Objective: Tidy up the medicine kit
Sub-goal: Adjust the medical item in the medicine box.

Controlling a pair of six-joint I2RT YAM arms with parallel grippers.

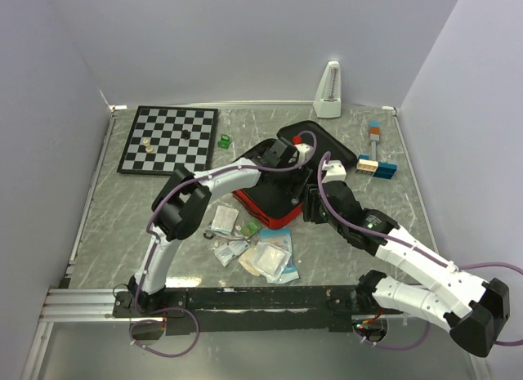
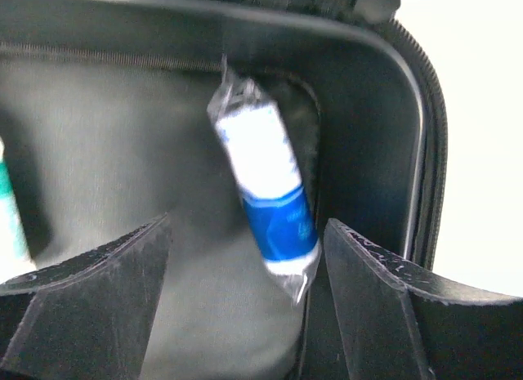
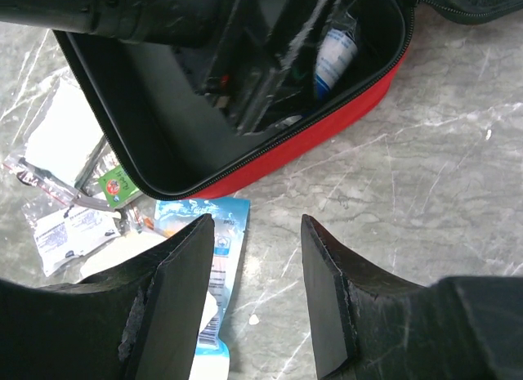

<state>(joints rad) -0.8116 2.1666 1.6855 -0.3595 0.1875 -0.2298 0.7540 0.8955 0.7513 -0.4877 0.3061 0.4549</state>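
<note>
White walls close a grey marbled table [image 1: 106, 225] on three sides. At the far left we see a black-and-white chessboard [image 1: 169, 140], and at the far middle a white metronome [image 1: 329, 91].

We find the medicine kit [image 1: 263, 213] at the middle of the table, lying open: its red shell with black lining is toward the near side and its lid is folded back to the far right.

We see the left gripper [image 1: 286, 155] reaching down into the open shell. In its wrist view the jaws of this gripper [image 2: 245, 233] stand wide apart. Between them lies a bandage roll [image 2: 265, 192], white with a blue band in a clear wrapper, against the right wall of the case [image 2: 417, 127]. Whether the right finger touches the roll we cannot say, because this view is blurred.

The right gripper [image 3: 255, 225] hangs over the bare table just beside the near right side of the kit [image 3: 327, 122], with jaws partly apart and nothing between them.

Several flat packets [image 1: 261, 253] lie scattered on the table, near and left of the kit, and one of them is a blue-and-white sachet [image 3: 204, 233].
</note>
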